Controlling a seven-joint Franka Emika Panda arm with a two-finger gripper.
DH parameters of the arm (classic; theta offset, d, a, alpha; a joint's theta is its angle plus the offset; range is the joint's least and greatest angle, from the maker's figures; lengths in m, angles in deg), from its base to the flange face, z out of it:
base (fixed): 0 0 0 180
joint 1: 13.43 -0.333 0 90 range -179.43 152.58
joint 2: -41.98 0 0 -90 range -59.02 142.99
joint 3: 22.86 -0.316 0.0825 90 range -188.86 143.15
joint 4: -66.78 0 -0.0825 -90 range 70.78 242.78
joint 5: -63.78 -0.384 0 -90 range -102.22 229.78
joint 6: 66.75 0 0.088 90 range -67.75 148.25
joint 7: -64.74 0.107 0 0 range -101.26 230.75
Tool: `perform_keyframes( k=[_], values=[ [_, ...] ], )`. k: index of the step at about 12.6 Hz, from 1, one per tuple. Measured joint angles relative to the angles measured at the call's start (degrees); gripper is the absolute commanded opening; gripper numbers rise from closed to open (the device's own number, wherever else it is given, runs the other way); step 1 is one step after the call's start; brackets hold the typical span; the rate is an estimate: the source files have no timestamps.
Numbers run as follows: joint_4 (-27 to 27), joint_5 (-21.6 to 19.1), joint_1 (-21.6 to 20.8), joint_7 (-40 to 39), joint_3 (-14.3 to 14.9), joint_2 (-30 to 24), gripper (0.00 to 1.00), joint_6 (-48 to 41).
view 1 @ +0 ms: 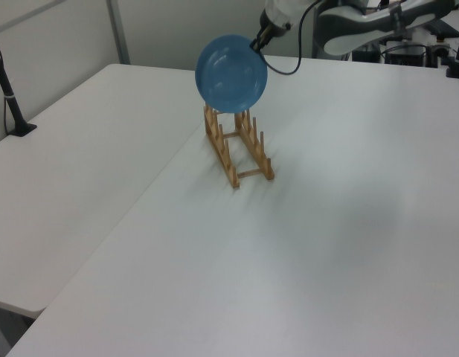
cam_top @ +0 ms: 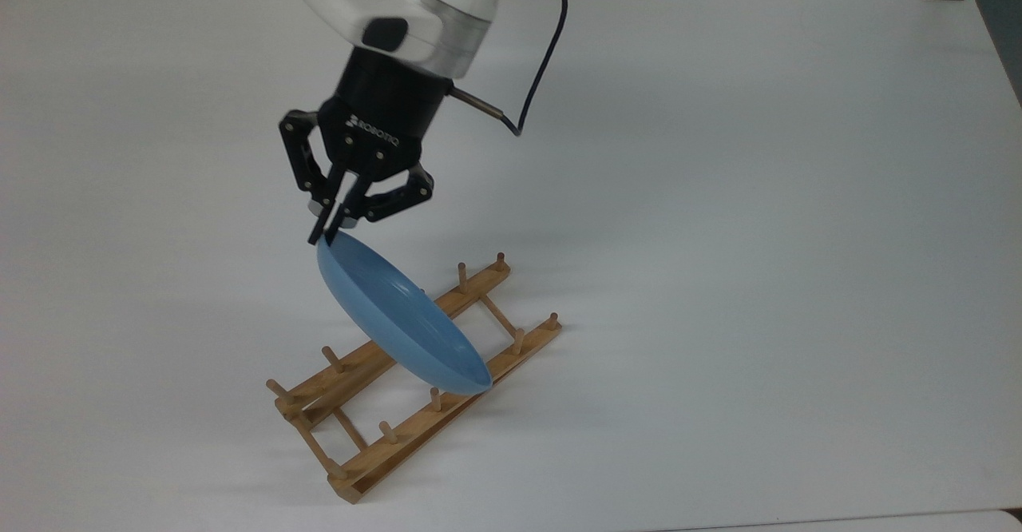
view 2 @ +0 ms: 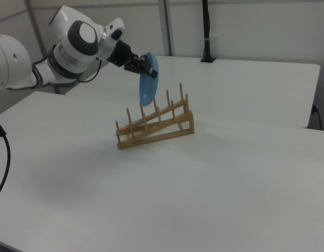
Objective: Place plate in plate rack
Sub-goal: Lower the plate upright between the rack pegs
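Plate (cam_top: pixel 403 320) hides middle pegs of plate rack (cam_top: pixel 375 452).

The plate (cam_top: pixel 399 316) hangs edge-on over the plate rack (cam_top: pixel 415 376).

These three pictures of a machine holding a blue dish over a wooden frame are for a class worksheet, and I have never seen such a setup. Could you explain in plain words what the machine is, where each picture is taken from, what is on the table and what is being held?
The machine is a robot arm, white with a black two-finger gripper at its end. All three pictures show the same moment from three fixed cameras off the arm: the top view looks down on the white table, and the left view and right view look from lower and from other sides.

On the table stands a wooden plate rack: two long rails with rows of short upright pegs, joined by thin bars.

The gripper pinches the rim of a light-blue plate and holds it on edge, tilted, above the middle of the rack. In the right view the plate hangs just over the pegs, not yet seated between them.
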Motion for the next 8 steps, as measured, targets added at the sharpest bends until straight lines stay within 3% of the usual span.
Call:
perform_keyframes(
  k=[3, 6, 8],
  values=[
    [0.28, 4.63, -0.8, 3.69, -0.01, 1.55, 0.0, 0.0],
    [1.07, 6.55, -0.79, 4.39, 0.01, 2.04, 0.0, 0.0],
    [2.24, 6.98, -0.81, 4.39, 0.01, 2.07, 0.18, 0.0]
  ],
)
